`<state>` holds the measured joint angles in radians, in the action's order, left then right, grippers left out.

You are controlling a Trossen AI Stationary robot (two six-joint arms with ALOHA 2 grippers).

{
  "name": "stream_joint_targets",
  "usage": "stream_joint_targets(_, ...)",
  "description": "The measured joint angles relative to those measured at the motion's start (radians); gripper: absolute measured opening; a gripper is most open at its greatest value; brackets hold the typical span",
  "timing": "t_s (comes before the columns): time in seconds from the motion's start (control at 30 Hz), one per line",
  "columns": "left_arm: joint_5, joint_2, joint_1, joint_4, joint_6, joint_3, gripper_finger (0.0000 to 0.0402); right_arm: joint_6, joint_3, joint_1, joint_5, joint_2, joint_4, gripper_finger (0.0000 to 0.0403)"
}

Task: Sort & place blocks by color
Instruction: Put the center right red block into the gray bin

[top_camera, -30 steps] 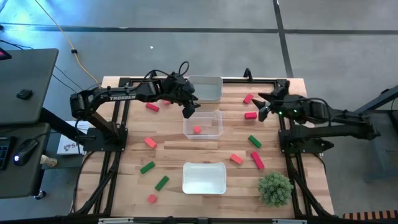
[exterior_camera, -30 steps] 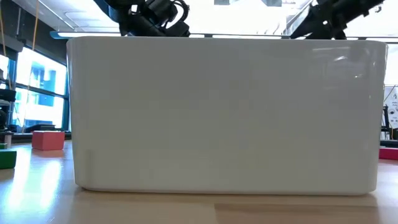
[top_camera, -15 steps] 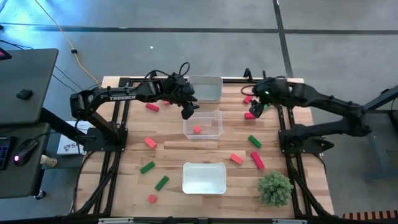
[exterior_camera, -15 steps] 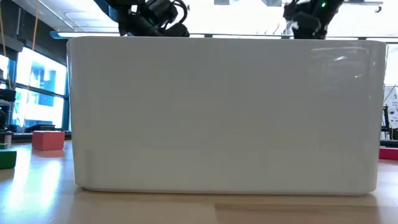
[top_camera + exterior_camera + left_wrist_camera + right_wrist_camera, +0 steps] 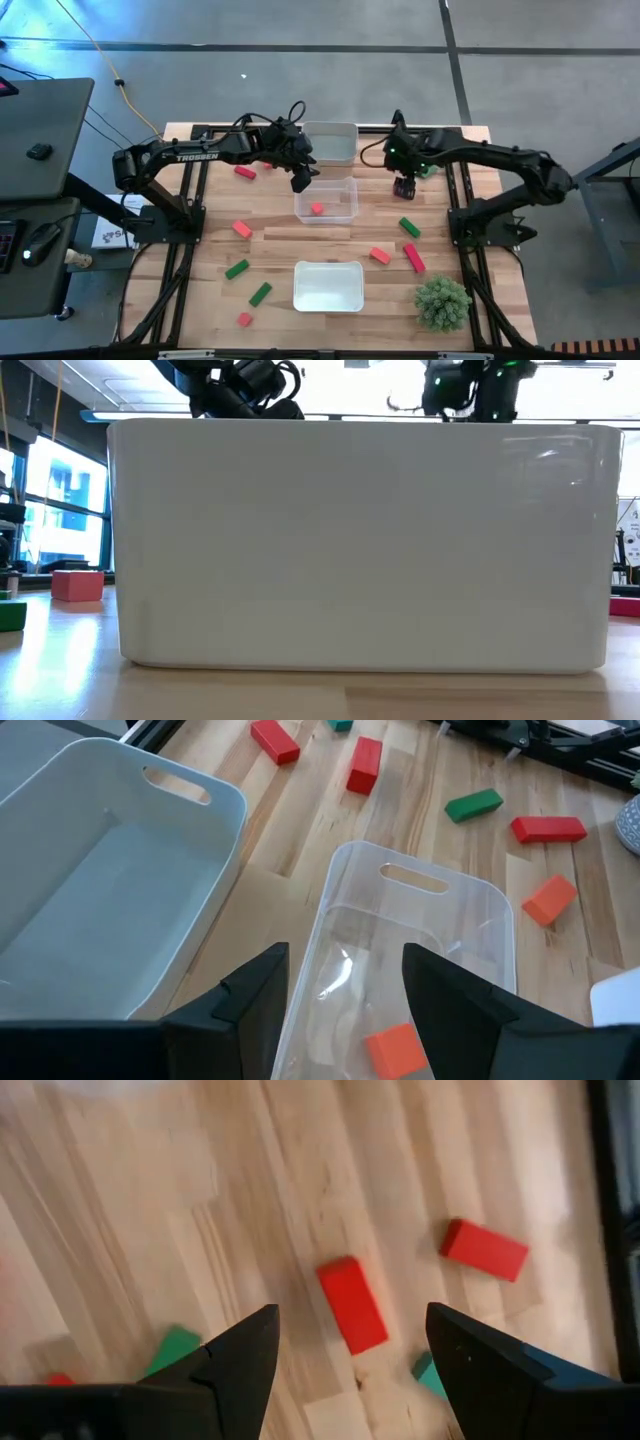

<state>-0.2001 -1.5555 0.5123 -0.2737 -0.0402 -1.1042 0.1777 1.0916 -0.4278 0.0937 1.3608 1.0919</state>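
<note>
Small blocks lie scattered on the wooden table. My right gripper (image 5: 405,186) hangs open over the far right part, pointing down; in its wrist view a red block (image 5: 352,1304) lies flat on the table below the gap between its fingers (image 5: 350,1330), with another red block (image 5: 485,1248) beside it. My left gripper (image 5: 302,180) stands open and empty above the far left corner of the middle clear tray (image 5: 345,190). An orange-red block (image 5: 397,1048) rests on that tray's floor.
A far tray (image 5: 332,130) and a near tray (image 5: 328,268) stand in line with the middle one. Loose blocks: pink (image 5: 245,172), orange-red (image 5: 241,229), green (image 5: 236,268), green (image 5: 409,227), crimson (image 5: 414,258). A bushy plant (image 5: 441,303) sits near right. The near tray's wall (image 5: 360,540) fills the low view.
My right gripper has sunk well down, with hardly any sideways move, and tipped over from nearly level to pointing down above the red blocks at the far right. My left gripper has stayed over the middle tray.
</note>
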Motion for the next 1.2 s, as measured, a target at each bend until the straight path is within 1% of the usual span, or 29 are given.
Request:
stream_joint_targets(0.3, 0.000, 0.000, 0.000, 0.000, 0.000, 0.000, 0.0186, 0.137, 0.000, 0.000, 0.000, 0.141, 0.035, 0.0243)
stream_joint_targets(0.67, 0.001, 0.000, 0.000, 0.000, 0.000, 0.000, 0.0186, 0.272, 0.000, -0.024, 0.003, 0.269, 0.042, 0.0243)
stream_joint_targets(1.07, 0.001, 0.000, -0.001, 0.000, 0.000, 0.000, 0.0186, 0.269, 0.000, -0.113, 0.001, 0.290, 0.049, 0.0243)
stream_joint_targets(1.2, 0.001, 0.000, -0.001, 0.000, 0.000, 0.000, 0.0186, 0.269, 0.000, -0.137, -0.026, 0.290, 0.044, 0.0243)
